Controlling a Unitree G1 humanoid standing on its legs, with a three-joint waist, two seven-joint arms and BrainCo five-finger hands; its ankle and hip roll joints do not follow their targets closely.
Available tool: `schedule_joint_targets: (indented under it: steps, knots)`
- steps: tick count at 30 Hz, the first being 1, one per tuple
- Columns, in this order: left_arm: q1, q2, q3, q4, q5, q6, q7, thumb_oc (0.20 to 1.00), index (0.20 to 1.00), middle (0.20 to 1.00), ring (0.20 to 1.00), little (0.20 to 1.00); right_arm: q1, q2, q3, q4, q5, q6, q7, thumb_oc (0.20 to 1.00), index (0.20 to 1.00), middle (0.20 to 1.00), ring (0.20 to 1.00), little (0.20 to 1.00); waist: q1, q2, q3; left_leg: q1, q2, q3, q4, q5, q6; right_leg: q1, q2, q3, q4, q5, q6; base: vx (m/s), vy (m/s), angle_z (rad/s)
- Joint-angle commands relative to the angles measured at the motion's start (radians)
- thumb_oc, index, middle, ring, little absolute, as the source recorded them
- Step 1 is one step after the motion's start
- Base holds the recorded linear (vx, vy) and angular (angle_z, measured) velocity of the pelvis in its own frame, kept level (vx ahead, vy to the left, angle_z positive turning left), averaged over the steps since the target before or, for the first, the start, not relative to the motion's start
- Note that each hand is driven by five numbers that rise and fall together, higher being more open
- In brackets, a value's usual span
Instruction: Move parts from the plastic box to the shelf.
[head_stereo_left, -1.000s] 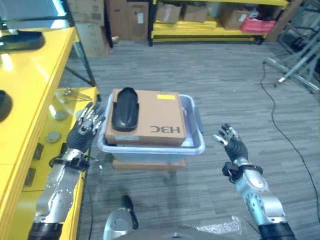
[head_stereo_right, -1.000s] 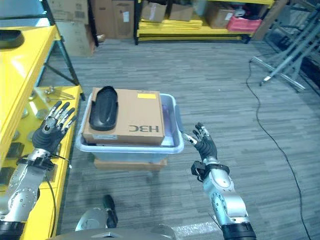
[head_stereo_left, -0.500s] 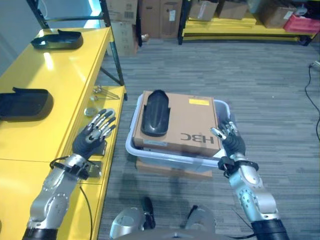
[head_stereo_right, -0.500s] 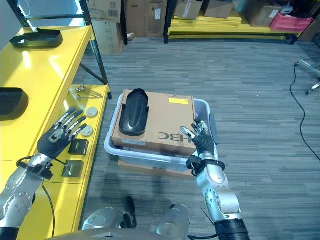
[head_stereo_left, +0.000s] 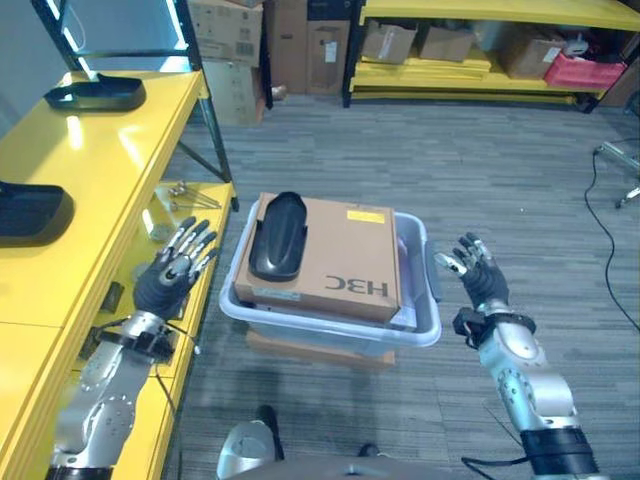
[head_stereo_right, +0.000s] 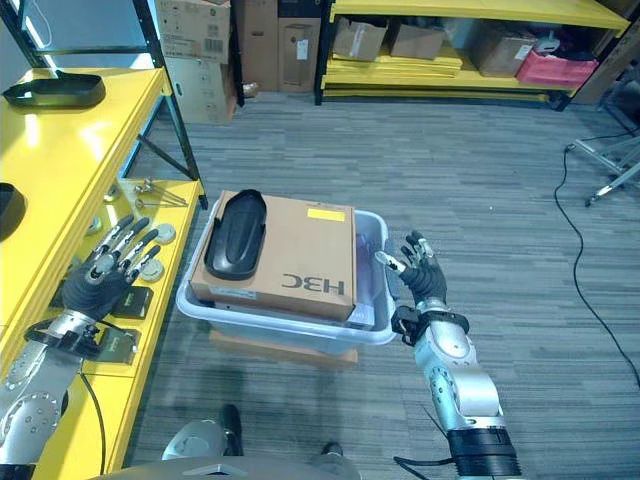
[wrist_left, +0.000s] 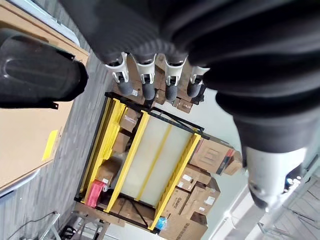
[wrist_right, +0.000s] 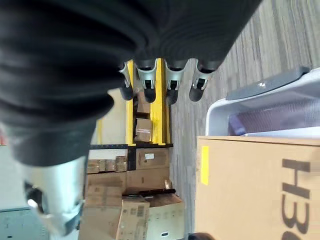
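The black moulded plastic part (head_stereo_left: 277, 237) lies on the brown cardboard box (head_stereo_left: 330, 258) in the pale plastic box (head_stereo_left: 425, 325), flanked by the empty, straight-fingered left hand (head_stereo_left: 170, 279) and right hand (head_stereo_left: 480, 284), seemingly poised to reach in.

Grey striped carpet floor (head_stereo_left: 480, 170) all around. Far back, a low yellow rack (head_stereo_left: 470, 75) loaded with cardboard boxes (head_stereo_left: 390, 40) and a pink crate (head_stereo_left: 598, 70). More stacked cardboard cartons (head_stereo_left: 228, 45) beside it. A black cable (head_stereo_left: 600, 250) trailing across the carpet at right, metal stand legs (head_stereo_right: 610, 165) near the right edge. Under the tub, a flat brown board (head_stereo_left: 315, 352).
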Motion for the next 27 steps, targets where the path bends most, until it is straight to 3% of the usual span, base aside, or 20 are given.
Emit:
schedule_joint_targets:
  steps: [1, 7, 9, 16, 27]
  knots:
    - [-0.019, 0.033, 0.0, -0.052, -0.012, -0.035, -0.018, 1.0, 1.0, 1.0, 1.0, 1.0, -0.072, -0.021, -0.015, 0.005, -0.082, -0.069, -0.066, 1.0, 1.0, 1.0, 1.0, 1.0, 0.045, 0.014, -0.008, -0.007, 0.052, -0.067, -0.046, 0.031, -0.064, -0.013, -0.053, -0.036, 0.089, -0.083, 0.051, 0.09, 0.072, 0.07]
    - [-0.008, 0.051, -0.041, -0.045, -0.011, -0.073, -0.04, 1.0, 1.0, 1.0, 1.0, 1.0, -0.177, -0.053, 0.003, 0.109, -0.119, -0.113, -0.202, 1.0, 1.0, 1.0, 1.0, 1.0, 0.096, 0.042, 0.006, -0.045, 0.039, -0.111, -0.033, 0.033, -0.061, -0.031, -0.073, -0.06, 0.117, -0.09, 0.054, 0.04, 0.104, 0.21]
    - [-0.032, 0.064, -0.07, -0.047, -0.03, -0.099, -0.046, 1.0, 1.0, 1.0, 1.0, 1.0, -0.28, -0.087, 0.013, 0.198, -0.167, -0.136, -0.268, 1.0, 1.0, 1.0, 1.0, 1.0, 0.134, 0.065, 0.027, -0.087, 0.021, -0.151, -0.026, 0.036, -0.057, -0.067, -0.095, -0.074, 0.145, -0.094, 0.058, -0.08, 0.175, 0.24]
    - [-0.106, 0.088, -0.128, -0.016, -0.073, -0.142, -0.072, 1.0, 1.0, 1.0, 1.0, 1.0, -0.512, -0.142, 0.059, 0.395, -0.194, -0.138, -0.357, 1.0, 1.0, 1.0, 1.0, 1.0, 0.192, 0.106, 0.095, -0.146, -0.025, -0.22, -0.026, 0.036, -0.038, -0.138, -0.135, -0.089, 0.198, -0.102, 0.057, -0.1, 0.099, 0.31]
    - [-0.174, 0.091, -0.23, 0.025, -0.087, -0.222, -0.083, 1.0, 1.0, 1.0, 1.0, 1.0, -0.665, -0.178, 0.106, 0.626, -0.162, -0.17, -0.403, 1.0, 1.0, 1.0, 1.0, 1.0, 0.225, 0.141, 0.179, -0.24, -0.07, -0.262, 0.024, 0.033, -0.007, -0.245, -0.179, -0.088, 0.289, -0.113, 0.053, -0.07, 0.051, 0.17]
